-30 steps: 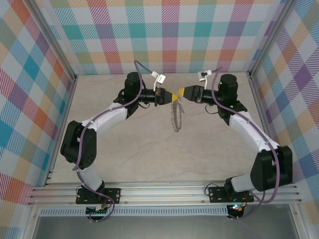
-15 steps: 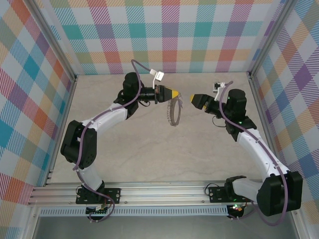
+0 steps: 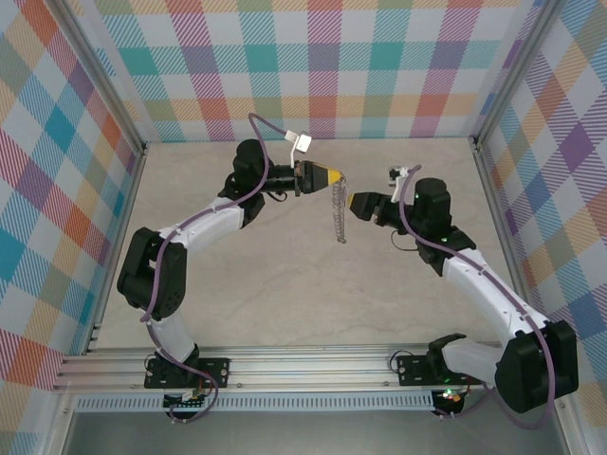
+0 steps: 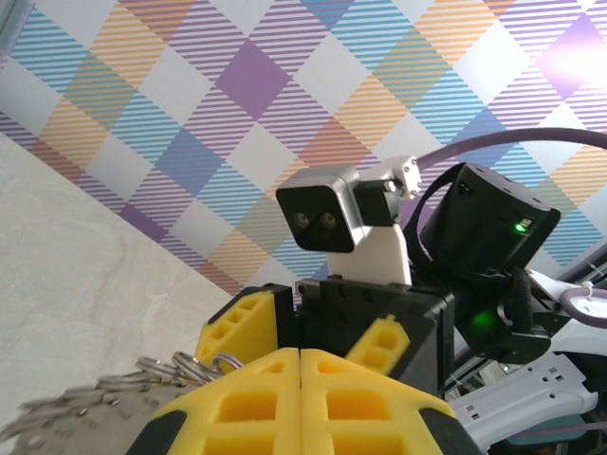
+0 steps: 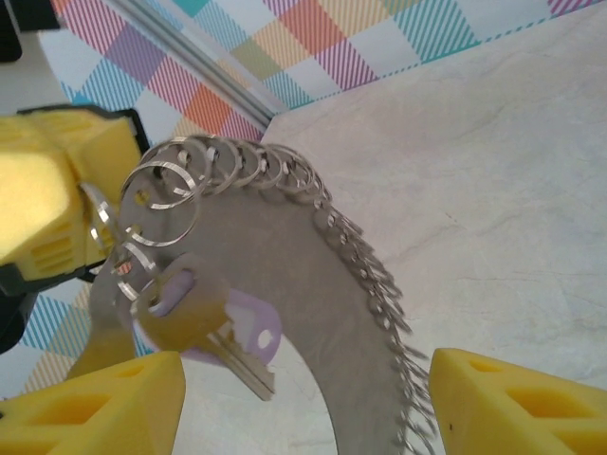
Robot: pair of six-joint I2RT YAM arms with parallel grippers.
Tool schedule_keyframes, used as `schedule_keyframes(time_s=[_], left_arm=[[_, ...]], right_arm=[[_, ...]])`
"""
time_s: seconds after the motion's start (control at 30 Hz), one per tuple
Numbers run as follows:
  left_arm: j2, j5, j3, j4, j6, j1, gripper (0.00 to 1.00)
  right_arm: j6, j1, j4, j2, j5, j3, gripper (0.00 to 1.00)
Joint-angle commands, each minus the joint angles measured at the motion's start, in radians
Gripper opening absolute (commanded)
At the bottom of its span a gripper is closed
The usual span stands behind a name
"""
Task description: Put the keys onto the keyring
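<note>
My left gripper [image 3: 334,177] is shut on the top of the keyring [image 3: 338,213], which hangs edge-on below it. In the right wrist view the keyring [image 5: 313,284] is a grey arc fringed with silvery loops. A lilac-headed key [image 5: 248,327] and a brass-coloured key [image 5: 185,308] dangle from loops at its left end, beside the left gripper's yellow finger [image 5: 43,194]. My right gripper [image 3: 353,201] is open just right of the ring; its gap [image 5: 303,384] frames the arc without touching it. In the left wrist view my shut gripper [image 4: 302,398] faces the right gripper's spread fingers [image 4: 242,318].
Bare marbled table [image 3: 285,275] lies under the ring, checked walls on three sides, and an aluminium rail [image 3: 313,365] runs along the near edge. Purple cables loop off both wrists. The right wrist camera [image 4: 322,216] sits close in front of the left gripper.
The right gripper, which had let go and pulled back to the right, has come left and lower, close to the ring. The ring swung from tilted to hanging straight down.
</note>
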Motion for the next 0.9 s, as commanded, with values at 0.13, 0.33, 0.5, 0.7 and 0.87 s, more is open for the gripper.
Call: schedule_keyframes(time_s=[0.13, 0.33, 0.5, 0.7, 0.87], left_arm=[[0.001, 0.009, -0.008, 0.079, -0.016, -0.013, 0.0], [0.002, 0.009, -0.008, 0.086, -0.02, -0.015, 0.0], [0.006, 0.01, -0.006, 0.096, -0.03, -0.021, 0.0], [0.012, 0.004, -0.004, 0.117, -0.051, -0.026, 0.0], [0.014, -0.009, -0.007, 0.127, -0.061, -0.028, 0.0]], right_arm=[[-0.05, 0.043, 0.003, 0.008, 0.052, 0.03, 0.68], [-0.059, 0.063, 0.014, 0.045, 0.067, 0.057, 0.64], [-0.057, 0.07, 0.032, 0.072, 0.072, 0.083, 0.58], [-0.066, 0.081, 0.04, 0.088, 0.063, 0.108, 0.44], [-0.084, 0.099, 0.035, 0.08, 0.047, 0.105, 0.16]])
